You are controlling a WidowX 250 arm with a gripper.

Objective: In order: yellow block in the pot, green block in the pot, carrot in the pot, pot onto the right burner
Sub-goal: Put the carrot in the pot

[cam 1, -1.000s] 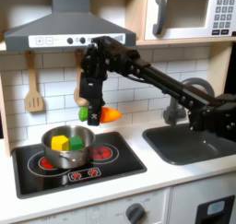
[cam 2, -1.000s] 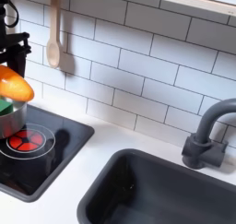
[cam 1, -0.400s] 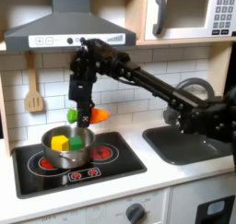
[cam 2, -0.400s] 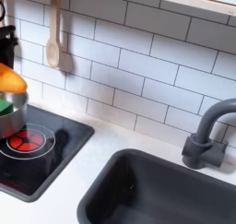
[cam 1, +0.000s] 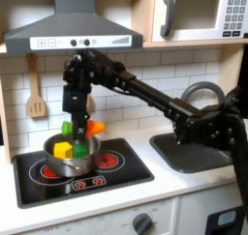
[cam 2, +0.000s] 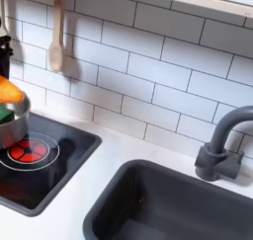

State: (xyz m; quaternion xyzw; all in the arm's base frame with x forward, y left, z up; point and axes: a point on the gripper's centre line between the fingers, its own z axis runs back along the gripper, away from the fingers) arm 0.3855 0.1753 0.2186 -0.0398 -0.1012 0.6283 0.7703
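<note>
The shiny steel pot [cam 1: 70, 162] stands on the left ring of the black cooktop [cam 1: 126, 173] in the first exterior view. Inside it lie the yellow block [cam 1: 61, 150] and the green block [cam 1: 78, 150]. My gripper [cam 1: 78, 123] hangs just above the pot, shut on the carrot [cam 1: 93, 127], which lies crosswise with its green tip toward the first exterior view's left. The right burner [cam 1: 106, 161] is bare beside the pot. At the second exterior view's left edge the carrot [cam 2: 8, 91] hovers over the pot [cam 2: 10, 132], next to the right burner [cam 2: 28, 150].
A wooden spatula [cam 1: 35, 96] hangs on the tiled wall left of the arm. A dark sink [cam 1: 199, 150] with a grey faucet [cam 2: 223, 145] lies right of the cooktop. A range hood [cam 1: 68, 26] and microwave [cam 1: 199, 14] sit overhead.
The gripper has carried the carrot left and down, from beside the pot's right rim to just above the pot. The blocks and pot stayed put.
</note>
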